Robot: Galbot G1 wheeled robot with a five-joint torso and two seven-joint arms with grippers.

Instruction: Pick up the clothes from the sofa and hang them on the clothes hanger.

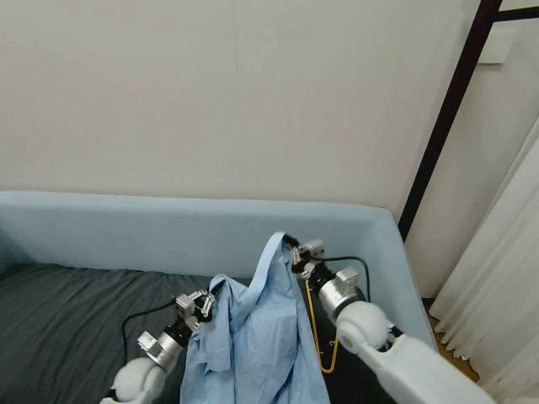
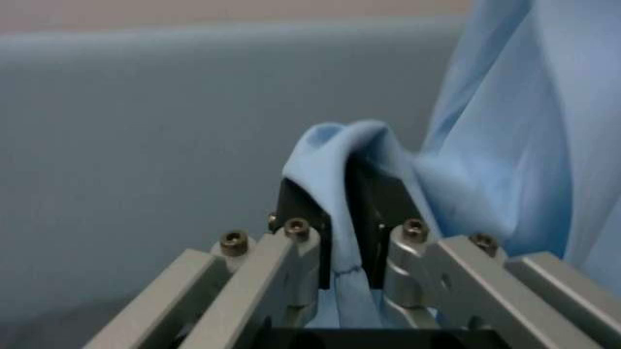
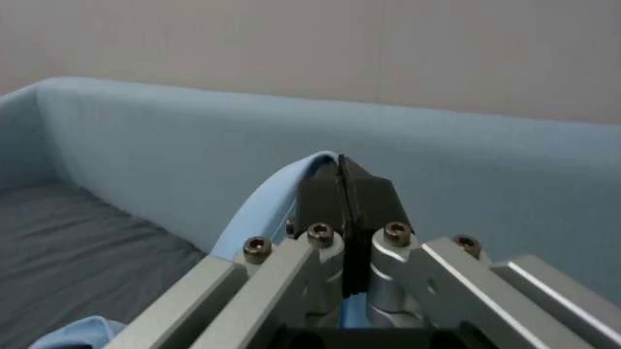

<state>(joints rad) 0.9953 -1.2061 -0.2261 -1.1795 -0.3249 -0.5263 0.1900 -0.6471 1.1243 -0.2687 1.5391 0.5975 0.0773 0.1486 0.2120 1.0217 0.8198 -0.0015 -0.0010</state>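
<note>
A light blue shirt (image 1: 253,345) hangs lifted above the sofa's dark grey seat (image 1: 67,328), held up at two places. My left gripper (image 1: 205,301) is shut on a bunched fold of the shirt (image 2: 335,156); the cloth passes between its black pads (image 2: 302,211). My right gripper (image 1: 292,249) holds the higher edge of the shirt (image 3: 281,196), its black pads (image 3: 321,193) pressed together on the thin hem. A yellow clothes hanger (image 1: 318,337) lies on the seat beside the hanging shirt, partly hidden by my right arm.
The sofa's pale blue backrest (image 1: 126,231) runs across behind the shirt, with its right armrest (image 1: 396,252) close to my right arm. A plain wall rises behind. A dark post (image 1: 446,109) and white curtains (image 1: 497,311) stand at the right.
</note>
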